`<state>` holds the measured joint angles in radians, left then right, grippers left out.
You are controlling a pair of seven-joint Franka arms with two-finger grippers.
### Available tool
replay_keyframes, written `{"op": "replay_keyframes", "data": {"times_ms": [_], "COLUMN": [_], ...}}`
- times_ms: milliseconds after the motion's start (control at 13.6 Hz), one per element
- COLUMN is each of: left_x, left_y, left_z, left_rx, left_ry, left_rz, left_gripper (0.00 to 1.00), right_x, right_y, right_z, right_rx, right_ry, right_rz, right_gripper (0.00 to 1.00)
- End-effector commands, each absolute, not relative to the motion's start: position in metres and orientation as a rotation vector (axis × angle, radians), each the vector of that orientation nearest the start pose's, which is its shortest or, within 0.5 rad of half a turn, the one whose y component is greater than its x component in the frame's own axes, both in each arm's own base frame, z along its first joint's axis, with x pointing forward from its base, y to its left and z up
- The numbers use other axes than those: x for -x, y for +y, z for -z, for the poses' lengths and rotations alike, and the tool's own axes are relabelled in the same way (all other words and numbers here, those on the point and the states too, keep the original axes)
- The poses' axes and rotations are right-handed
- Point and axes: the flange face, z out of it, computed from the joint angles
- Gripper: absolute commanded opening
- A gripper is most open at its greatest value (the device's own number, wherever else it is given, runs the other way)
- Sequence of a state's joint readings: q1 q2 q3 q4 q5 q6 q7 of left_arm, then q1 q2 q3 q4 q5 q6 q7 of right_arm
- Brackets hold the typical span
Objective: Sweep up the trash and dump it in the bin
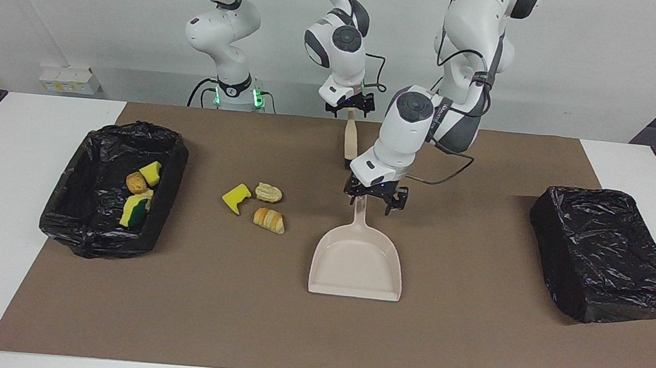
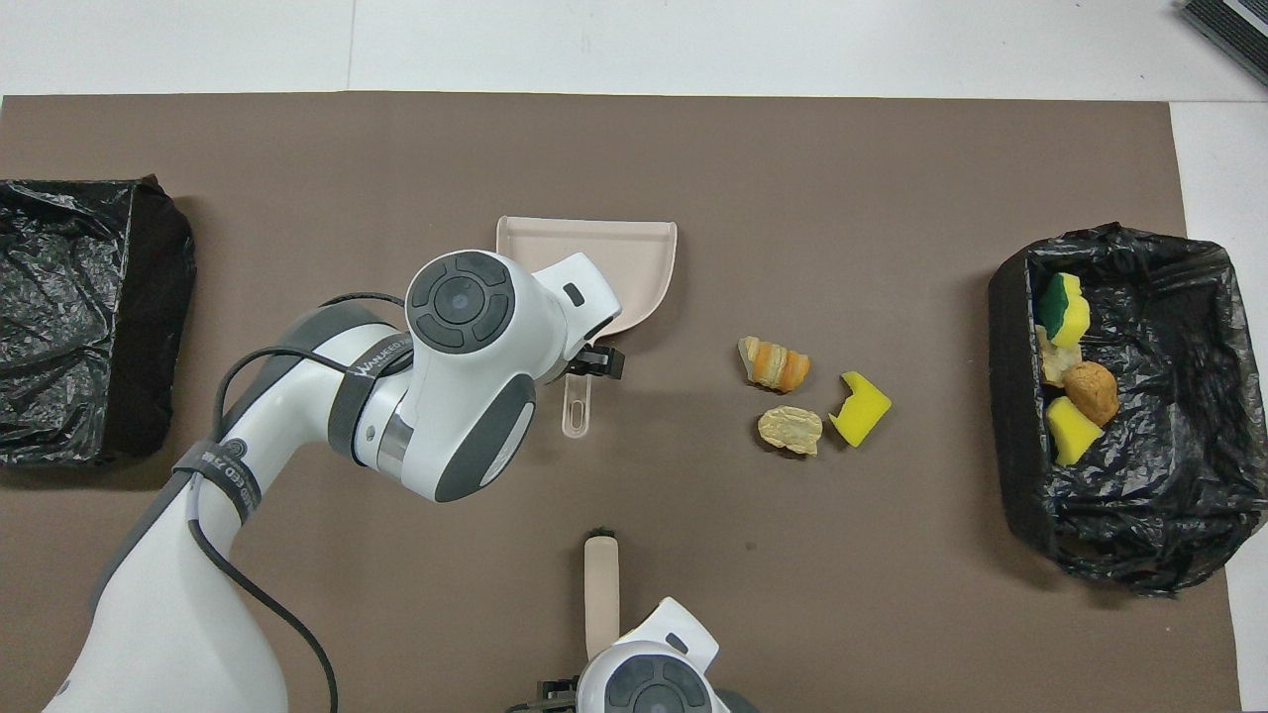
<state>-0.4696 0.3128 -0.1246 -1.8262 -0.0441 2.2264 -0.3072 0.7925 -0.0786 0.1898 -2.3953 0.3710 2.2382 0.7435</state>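
Centre of the facing view: the left end effector (image 1: 374,202) is low over the handle of the beige dustpan (image 1: 357,262), fingers spread to either side; whether they touch it cannot be told. At upper centre, the right end effector (image 1: 350,108), fingers also spread, is over the handle end of the brush (image 1: 349,145), which lies on the brown mat (image 1: 235,317) covering the desk. Of the trash (image 1: 256,202), three pieces, a yellow sponge chunk (image 1: 236,197), a bread piece (image 1: 269,191) and a croissant (image 1: 269,220), sit on the mat beside the dustpan. Four more lie in the black-lined bin (image 1: 172,166) at the right arm's end of the desk. A second lined bin (image 1: 603,252) sits at the left arm's end.
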Motion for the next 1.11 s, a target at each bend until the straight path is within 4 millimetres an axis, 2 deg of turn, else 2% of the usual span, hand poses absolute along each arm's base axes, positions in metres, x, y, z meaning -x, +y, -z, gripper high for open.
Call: {"op": "replay_keyframes", "data": {"times_ms": [0, 147, 221, 368, 442, 516, 589, 737, 884, 1032], "left_x": [-0.516, -0.515, -0.519, -0.525, -0.526, -0.526, -0.527, -0.529, -0.531, -0.530], "left_y": [-0.351, -0.352, -0.352, -0.352, -0.352, -0.353, -0.352, -0.353, -0.353, -0.353], "left_z": [-0.356, -0.349, -0.351, -0.361, -0.361, -0.362, -0.362, -0.364, -0.365, -0.363], "left_rx": [3.228, 3.228, 3.232, 3.238, 3.239, 3.240, 3.240, 3.246, 3.255, 3.253], "left_ry": [0.389, 0.388, 0.381, 0.380, 0.375, 0.377, 0.376, 0.366, 0.362, 0.369], "left_rz": [0.110, 0.107, 0.118, 0.152, 0.155, 0.159, 0.165, 0.195, 0.240, 0.231], "left_gripper": [1.00, 0.97, 0.88, 0.88, 0.88, 0.86, 0.79, 0.57, 0.43, 0.41], "right_x": [-0.242, -0.237, -0.237, -0.237, -0.237, -0.237, -0.234, -0.237, -0.240, -0.246], "right_y": [0.404, 0.401, 0.401, 0.401, 0.402, 0.403, 0.405, 0.407, 0.411, 0.407], "right_z": [-0.338, -0.332, -0.332, -0.332, -0.332, -0.333, -0.332, -0.332, -0.338, -0.350], "right_rx": [2.991, 3.002, 3.003, 3.005, 3.004, 3.001, 3.004, 3.006, 3.000, 2.999], "right_ry": [0.022, 0.022, 0.022, 0.035, 0.033, 0.041, 0.048, 0.115, 0.103, 0.107], "right_rz": [-0.379, -0.390, -0.391, -0.394, -0.393, -0.387, -0.391, -0.394, -0.386, -0.401], "right_gripper": [1.00, 0.96, 0.90, 0.38, 0.20, 0.08, 0.01, 0.00, 0.00, 0.00]}}
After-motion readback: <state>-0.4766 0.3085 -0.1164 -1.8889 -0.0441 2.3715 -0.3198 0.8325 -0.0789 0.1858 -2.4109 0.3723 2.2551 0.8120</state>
